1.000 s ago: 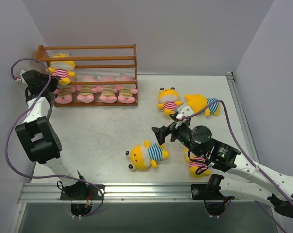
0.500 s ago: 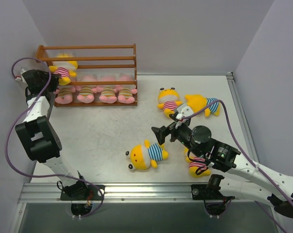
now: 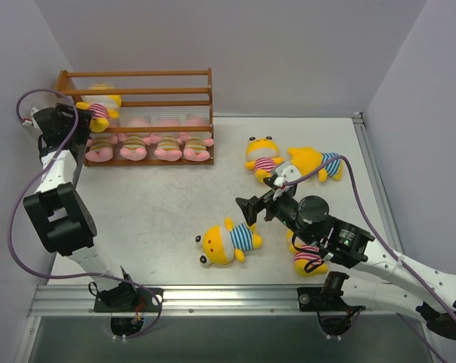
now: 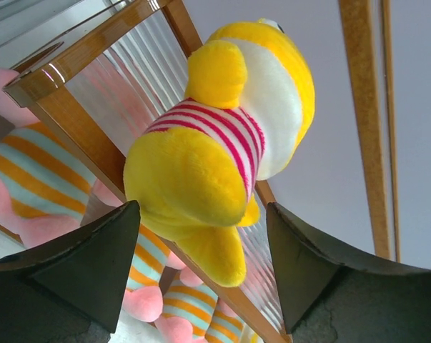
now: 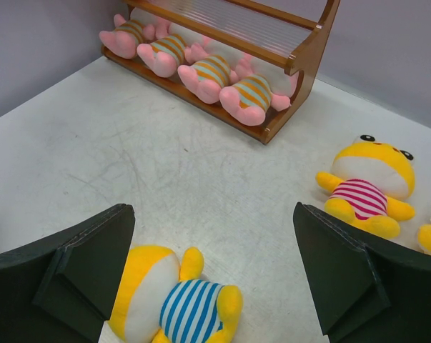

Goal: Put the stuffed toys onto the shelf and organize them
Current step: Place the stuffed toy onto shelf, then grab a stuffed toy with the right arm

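The shelf [image 3: 148,74] stands at the back left, with several pink stuffed toys [image 3: 150,144] in a row on its bottom tier. A yellow toy in a pink-striped shirt [image 4: 222,143] rests on the middle tier's rail. My left gripper [image 4: 204,246] is open, its fingers spread either side of that toy's feet. My right gripper [image 5: 215,250] hangs open above the table, over a yellow blue-striped toy [image 5: 179,307]. More yellow toys lie on the table: a pink-striped one [image 3: 264,157], a blue-striped one [image 3: 314,162], and a pink-striped one [image 3: 309,259] partly under the right arm.
Purple-grey walls close in the table on three sides. A metal rail [image 3: 379,189] runs along the right edge. The shelf's top tier [image 3: 167,89] and the right part of its middle tier [image 3: 175,110] hold nothing. Bare tabletop [image 3: 152,204] lies between the shelf and the loose toys.
My left gripper has opened and let go of the yellow pink-striped toy, which now rests on the middle tier. The right arm and the toys on the table have not moved.
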You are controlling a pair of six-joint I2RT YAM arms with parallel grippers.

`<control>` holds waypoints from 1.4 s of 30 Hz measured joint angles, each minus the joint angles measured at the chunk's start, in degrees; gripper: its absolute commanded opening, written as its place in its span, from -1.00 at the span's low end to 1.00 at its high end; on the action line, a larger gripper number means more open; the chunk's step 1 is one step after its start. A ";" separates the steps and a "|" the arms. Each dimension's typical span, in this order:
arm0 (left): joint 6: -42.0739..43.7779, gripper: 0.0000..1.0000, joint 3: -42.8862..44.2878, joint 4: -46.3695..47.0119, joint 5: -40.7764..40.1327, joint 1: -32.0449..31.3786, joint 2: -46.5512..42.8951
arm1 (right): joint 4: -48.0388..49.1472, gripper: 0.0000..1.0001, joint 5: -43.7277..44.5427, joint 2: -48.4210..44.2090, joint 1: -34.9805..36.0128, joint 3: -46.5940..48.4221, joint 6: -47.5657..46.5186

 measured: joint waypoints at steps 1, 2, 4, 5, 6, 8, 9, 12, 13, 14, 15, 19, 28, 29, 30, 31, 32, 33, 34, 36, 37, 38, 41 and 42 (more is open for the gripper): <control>-0.24 0.67 -0.02 -0.17 -0.04 0.00 -0.37 | 0.00 0.99 0.00 0.00 0.00 0.00 0.00; -0.31 0.71 -0.11 -0.28 -0.09 0.02 -0.81 | 0.00 0.99 0.00 -0.02 0.00 0.00 0.00; -0.55 0.85 -0.57 -0.57 -0.22 0.15 -1.99 | 0.00 0.99 -0.02 -0.13 0.00 0.00 0.02; -0.66 0.90 -0.83 -0.72 -0.22 0.28 -2.71 | -0.02 0.99 -0.07 -0.24 0.00 0.00 0.02; -0.83 0.94 -1.07 -0.79 -0.26 0.44 -3.39 | -0.02 0.99 -0.17 -0.35 0.00 0.00 0.02; -1.29 0.88 -1.60 -0.98 -0.24 0.87 -4.87 | -0.09 0.99 -0.28 -0.61 0.00 0.00 0.04; -1.36 0.88 -2.01 -1.14 -0.26 1.07 -5.64 | -0.20 0.99 -0.31 -0.74 0.00 0.00 0.04; -1.25 0.88 -3.69 -1.68 -0.44 1.70 -8.28 | -0.66 0.99 -0.37 -1.03 0.00 0.02 0.26; -1.09 0.88 -4.35 -2.08 -0.52 1.86 -9.25 | -0.87 0.99 -0.37 -1.07 0.00 0.02 0.37; -0.87 0.88 -5.07 -2.54 -0.66 2.01 -10.29 | -1.25 0.99 -0.33 -1.07 0.00 0.07 0.59; -0.50 0.88 -5.90 -3.08 -0.79 2.14 -11.41 | -1.73 0.99 -0.31 -1.07 0.00 0.20 0.85; 1.86 0.87 -10.51 -5.01 -1.03 2.58 -17.42 | -3.93 0.99 0.85 -0.98 0.00 1.40 2.47; 8.79 0.88 -24.17 -9.70 0.79 2.05 -38.18 | -11.69 0.99 7.50 2.91 -3.50 6.73 9.40; 9.86 0.88 -24.68 -10.80 1.01 1.44 -40.30 | -12.72 0.99 7.41 3.91 -5.57 7.45 10.10; 11.30 0.88 -24.81 -12.04 1.16 0.46 -42.05 | -13.64 0.99 7.02 4.94 -8.20 7.98 10.84; 13.09 0.88 -24.79 -13.25 1.42 -0.85 -43.56 | -14.34 0.99 6.82 5.77 -10.84 8.33 11.50; 14.93 0.88 -24.70 -14.45 1.73 -2.38 -44.85 | -14.97 0.99 6.23 6.54 -13.42 8.46 12.11; 16.87 0.88 -24.63 -15.87 2.01 -4.09 -45.92 | -15.67 0.99 5.62 7.19 -16.04 8.46 12.59; 18.95 0.88 -24.52 -17.51 2.16 -5.81 -46.80 | -16.26 0.99 4.81 7.89 -18.60 8.50 13.03; 23.23 0.87 -24.46 -20.96 2.86 -9.97 -48.37 | -16.96 0.99 3.23 9.42 -22.99 8.61 13.90; 25.38 0.88 -24.46 -22.60 3.13 -11.76 -49.03 | -17.18 0.99 2.05 10.32 -25.46 8.81 14.29; 27.21 0.88 -24.46 -24.11 3.50 -13.44 -49.66 | -17.20 0.99 0.87 11.37 -27.69 9.11 14.60; 31.85 0.88 -24.46 -27.78 4.68 -18.18 -51.49 | -16.39 0.98 -3.06 15.41 -34.40 10.03 15.21; 33.16 0.88 -24.50 -28.59 5.29 -19.67 -52.11 | -15.87 0.99 -4.00 16.90 -36.02 10.25 15.15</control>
